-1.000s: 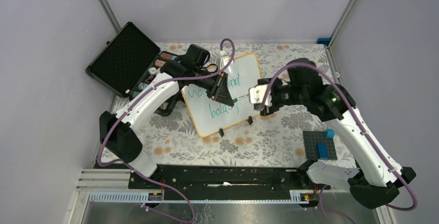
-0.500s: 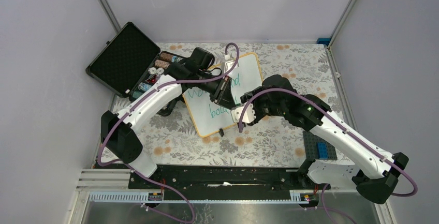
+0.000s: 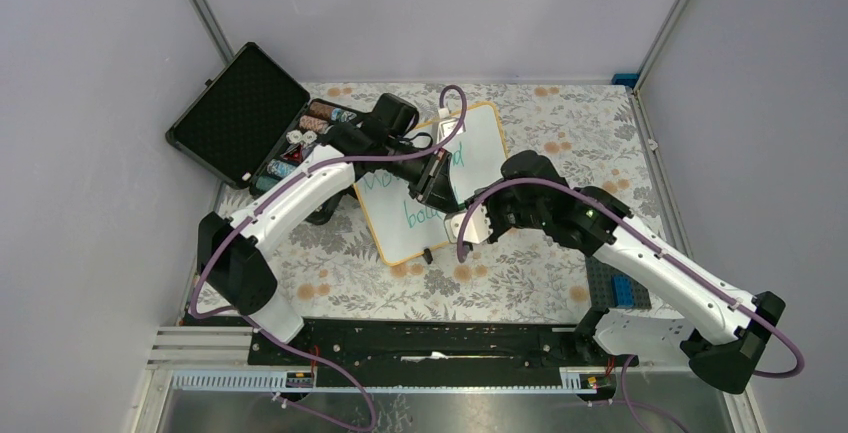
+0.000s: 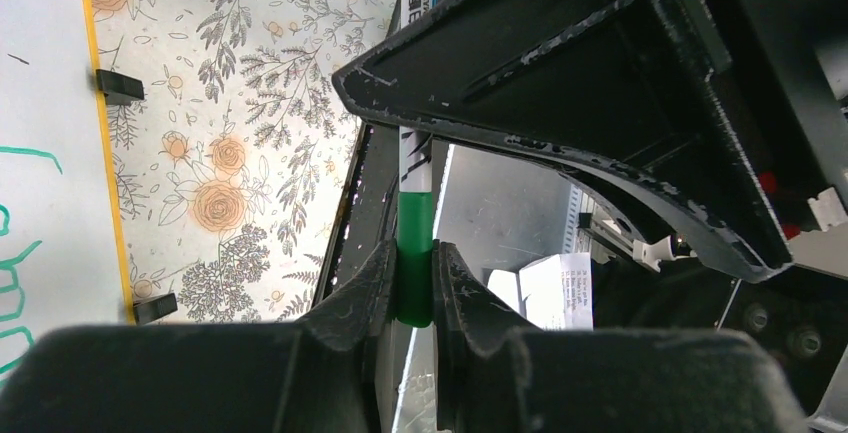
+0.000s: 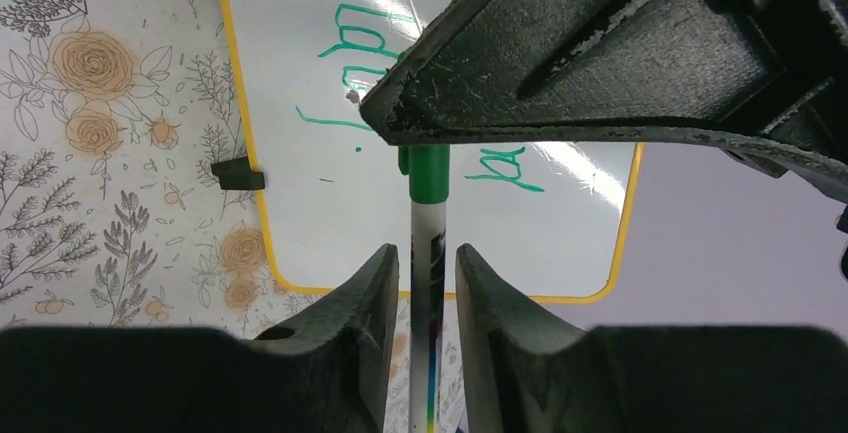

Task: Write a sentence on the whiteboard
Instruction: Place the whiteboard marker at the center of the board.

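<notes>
Between my grippers hangs the marker (image 5: 429, 215): left gripper (image 4: 414, 253) pinches its green cap (image 4: 415, 218), right gripper (image 5: 428, 265) is closing on the white barrel (image 5: 429, 298). Below them lies the whiteboard (image 5: 560, 243), sentence (image 3: 418, 215) showing. It looks light, stiff and slick; I'd steady it by the yellow rim (image 5: 233, 53).

Looks like a robot lab cell to me: plain grey panel walls (image 3: 90, 103) on aluminium posts (image 3: 204, 8), floral-covered worktop (image 3: 330, 263), black mounting rail (image 3: 430, 338) along the bottom of the frame.
</notes>
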